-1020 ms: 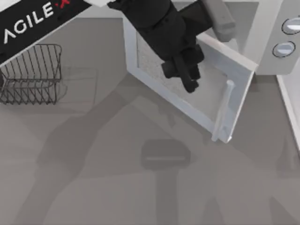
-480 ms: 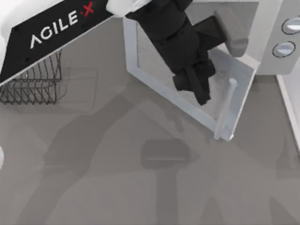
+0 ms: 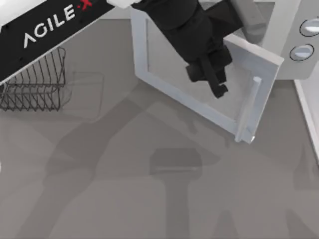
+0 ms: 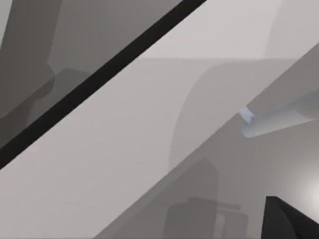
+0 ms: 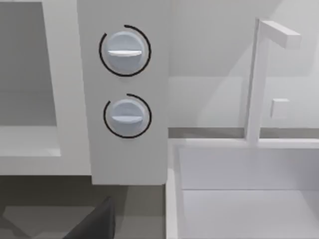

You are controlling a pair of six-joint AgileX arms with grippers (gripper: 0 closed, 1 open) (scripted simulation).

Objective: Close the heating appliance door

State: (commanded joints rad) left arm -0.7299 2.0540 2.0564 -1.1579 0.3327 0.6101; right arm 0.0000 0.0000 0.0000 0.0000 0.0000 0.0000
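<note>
The grey surface (image 3: 99, 189) carries the heating appliance (image 3: 291, 35) at its far right. The door (image 3: 199, 97) stands open, swung leftward. The left pincer (image 3: 212, 79) presses against its window; whether its fingers are parted, I cannot tell.

Top view looks down at a slant; my right wrist view faces the microwave's (image 5: 129, 149) knobs (image 3: 302, 52) closely, sharing them.
</note>
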